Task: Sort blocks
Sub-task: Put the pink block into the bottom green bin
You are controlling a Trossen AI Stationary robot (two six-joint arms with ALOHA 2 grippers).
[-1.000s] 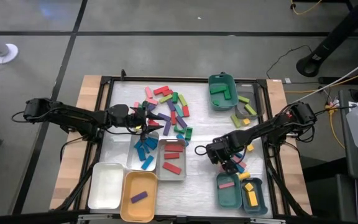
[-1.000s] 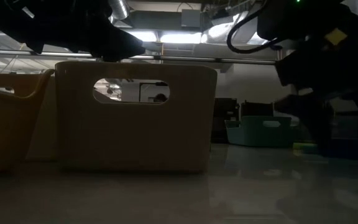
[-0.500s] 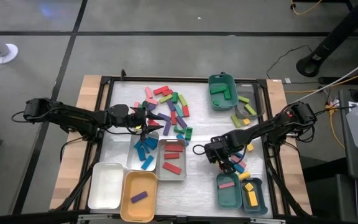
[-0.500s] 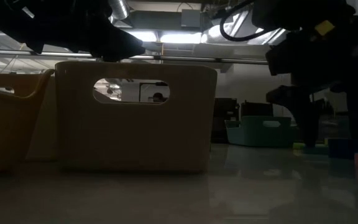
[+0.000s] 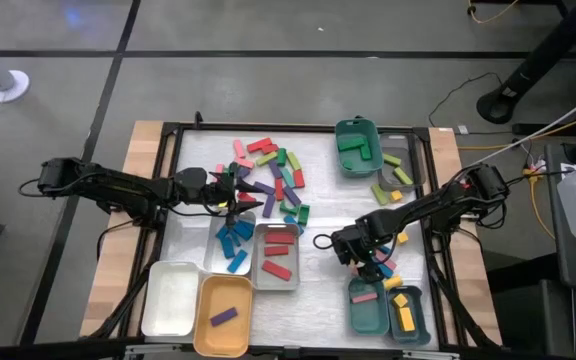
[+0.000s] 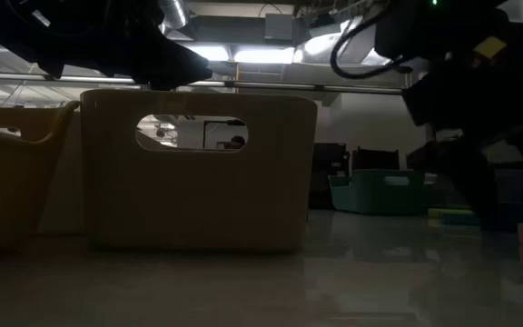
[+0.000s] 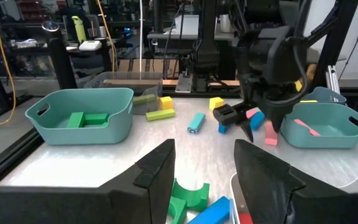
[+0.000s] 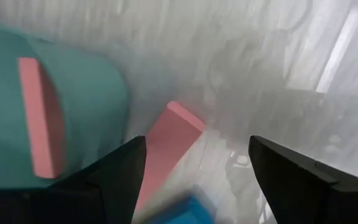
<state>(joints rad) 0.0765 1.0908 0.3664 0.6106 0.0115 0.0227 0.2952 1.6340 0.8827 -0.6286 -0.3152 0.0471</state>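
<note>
Blocks (image 5: 268,170) lie mostly in a loose heap on the far middle of the table (image 5: 318,140), and many are already in trays: red ones in the grey tray (image 5: 278,255), blue ones in the tray beside it, one purple in the orange tray (image 5: 223,315), green in the far teal tray (image 5: 356,148). A smaller group lies on the bare table near the right gripper (image 5: 366,262), just before the near teal tray (image 5: 368,305), which holds one pink block.

The right gripper hangs low with its fingers spread wide and nothing between them. In its wrist view a pink block (image 8: 166,146) lies on the table between the two fingers, close to the teal tray's wall, and a blue block (image 8: 179,211) sits right beside it. The risk, as I judge it, is that the fingers close on both blocks together (they seem almost touching), or that one finger lands on the tray rim and pushes the tray instead. The pink block also lies at an angle to the fingers, so it may turn and slip out when they close.

The left gripper (image 5: 238,195) waits over the near edge of the heap, above the blue tray. Its fingers stand apart and I see nothing held. If it goes down there, it can knock neighbouring blocks into the wrong tray.
</note>
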